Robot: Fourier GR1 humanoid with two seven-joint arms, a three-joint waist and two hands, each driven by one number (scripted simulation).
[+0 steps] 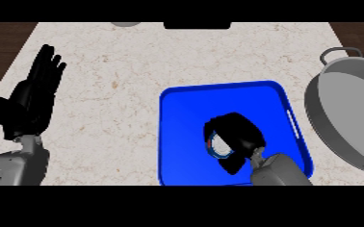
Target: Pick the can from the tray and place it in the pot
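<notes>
Right hand [235, 135] curled round can [217, 147] on blue tray [186, 125], left hand [34, 94] open, pot [334, 110] at right

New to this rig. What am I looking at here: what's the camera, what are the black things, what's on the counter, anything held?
One picture, taken from the robot's head, looking steeply down at a pale stone counter. The robot is a humanoid; only its grey forearms and black hands show, coming in from the bottom edge. The left hand rests open at the left, fingers up, holding nothing. The right hand is over the blue tray, its fingers curled round the can, of which only a small light patch shows. Whether the can is lifted off the tray, I cannot tell. The grey pot stands at the right edge, beside the tray.
</notes>
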